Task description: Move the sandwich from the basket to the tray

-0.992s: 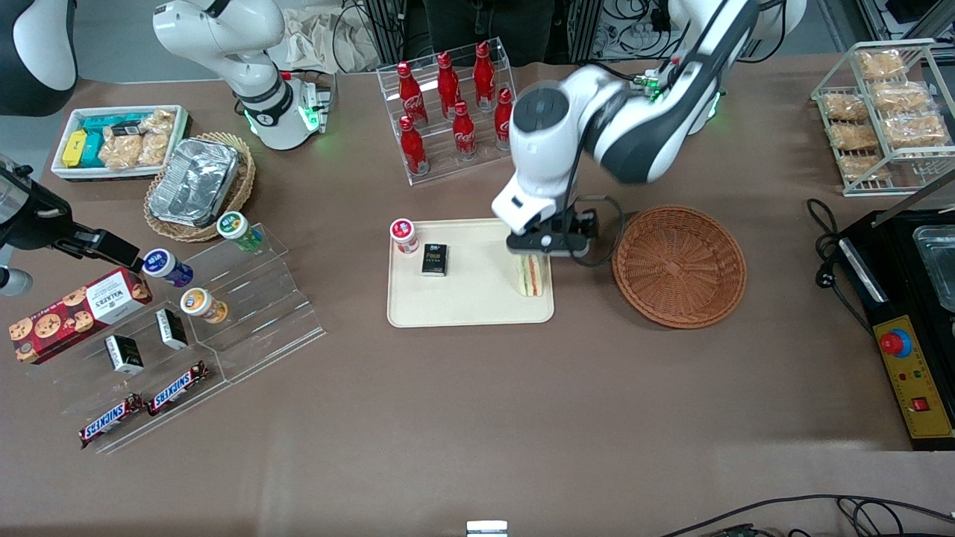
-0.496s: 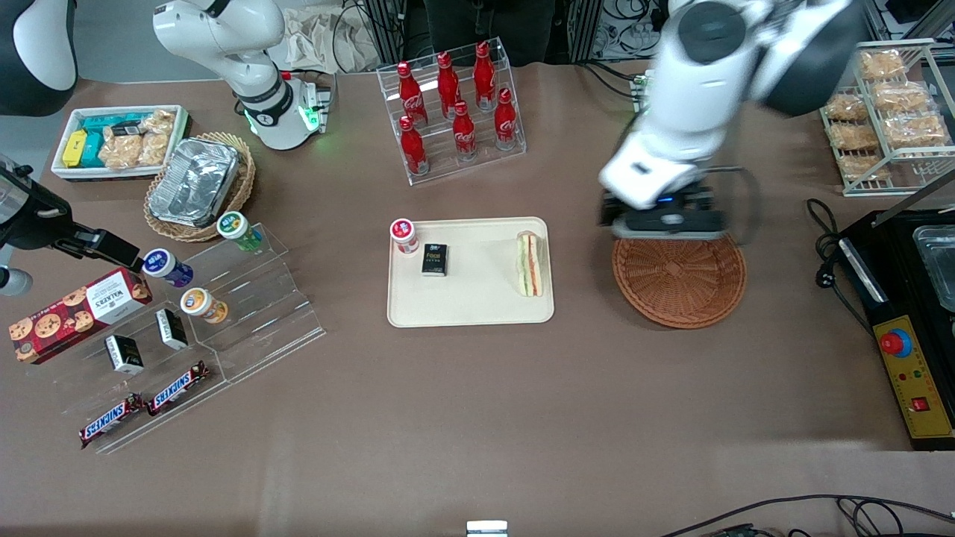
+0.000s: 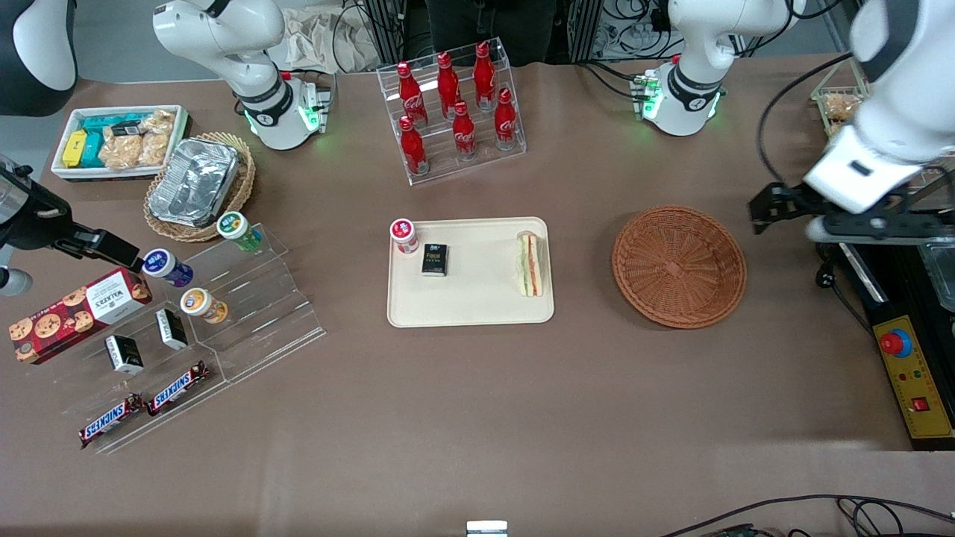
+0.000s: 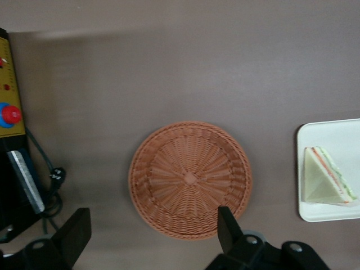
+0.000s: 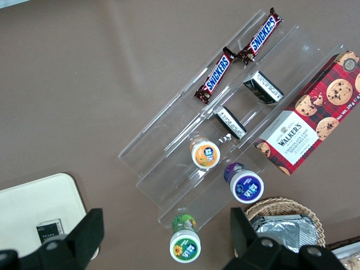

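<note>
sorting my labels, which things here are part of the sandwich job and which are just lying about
Job:
- sandwich, lying on the tray
- tray
- reddish-brown wicker basket, nothing in it
- left claw, open, high above the basket's edge toward the working arm's end

Lying about:
- cola bottles in a clear rack
- Snickers bars
- Walkers cookie box
- foil container

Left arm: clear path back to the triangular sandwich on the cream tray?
Probably yes. The left gripper, open, hangs above the table at the working arm's end. Only the empty reddish-brown wicker basket lies between it and the sandwich, uncovered near the cream tray's edge.
</note>
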You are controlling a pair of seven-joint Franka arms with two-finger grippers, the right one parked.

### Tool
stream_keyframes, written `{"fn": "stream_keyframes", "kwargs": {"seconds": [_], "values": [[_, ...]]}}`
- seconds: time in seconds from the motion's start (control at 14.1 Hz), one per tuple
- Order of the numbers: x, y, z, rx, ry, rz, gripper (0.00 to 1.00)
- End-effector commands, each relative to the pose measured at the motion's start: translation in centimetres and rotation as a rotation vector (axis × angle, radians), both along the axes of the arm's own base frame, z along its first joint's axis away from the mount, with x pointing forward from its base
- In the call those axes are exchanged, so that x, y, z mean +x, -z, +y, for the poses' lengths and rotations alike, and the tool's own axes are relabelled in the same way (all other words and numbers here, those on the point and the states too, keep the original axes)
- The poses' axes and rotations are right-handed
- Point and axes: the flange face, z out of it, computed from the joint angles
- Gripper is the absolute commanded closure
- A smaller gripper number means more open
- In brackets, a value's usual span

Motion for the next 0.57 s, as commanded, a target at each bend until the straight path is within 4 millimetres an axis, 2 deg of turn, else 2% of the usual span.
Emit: {"fn": "stream_keyframes", "kwargs": {"seconds": [0.0,0.35,0.5], "values": [[-1.9,-0.3,0.1,-0.013,0.046,0.006,0.0],[-0.3,-1.4,-0.5,-0.033,0.043,-0.016,0.0],[-0.6,-2.4,-0.7,-0.031,0.048,-0.019,0.0]]}}
